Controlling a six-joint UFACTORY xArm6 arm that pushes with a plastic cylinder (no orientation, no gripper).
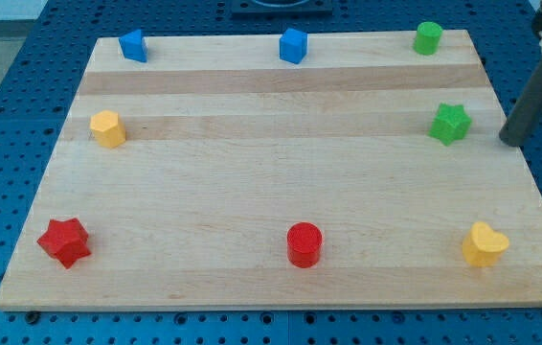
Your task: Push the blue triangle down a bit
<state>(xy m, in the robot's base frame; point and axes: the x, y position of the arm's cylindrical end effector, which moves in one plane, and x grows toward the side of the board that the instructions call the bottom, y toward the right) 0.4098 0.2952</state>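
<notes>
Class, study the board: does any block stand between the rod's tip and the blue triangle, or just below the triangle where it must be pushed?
My tip sits at the view's right edge, beside the green star. That star lies roughly on the line toward the blue triangle at top left. Below the triangle, the yellow block sits slightly left; a short push looks clear.

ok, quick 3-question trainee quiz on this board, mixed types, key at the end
1. True or false: my tip touches the blue triangle.
2. Which block is nearest my tip? A) red cylinder B) green star C) yellow heart
3. Fill in: the blue triangle sits at the board's top ____ corner in the view.

Key: 1 false; 2 B; 3 left.
</notes>
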